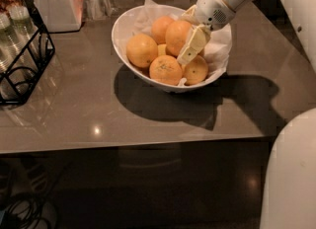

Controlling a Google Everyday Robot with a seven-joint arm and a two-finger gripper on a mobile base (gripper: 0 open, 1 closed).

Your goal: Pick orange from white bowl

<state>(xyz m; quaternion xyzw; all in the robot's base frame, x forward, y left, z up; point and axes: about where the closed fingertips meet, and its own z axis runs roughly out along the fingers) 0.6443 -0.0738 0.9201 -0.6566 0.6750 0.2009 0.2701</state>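
Observation:
The white bowl (123,35) stands on the grey table, lined with crumpled white paper and holding several oranges. The orange (175,34), smooth and the largest, lies on top of the pile at the back right. My gripper (191,45) reaches down into the bowl from the upper right and lies against the right side of that orange. A speckled orange (165,70) sits in front, with another (141,50) at the left and a smaller one (197,71) at the right.
A white lidded jar (55,3) stands at the back left. A black wire rack (24,60) with glasses is at the left edge. The table's front edge (138,144) runs below the bowl. My white base (291,173) fills the lower right.

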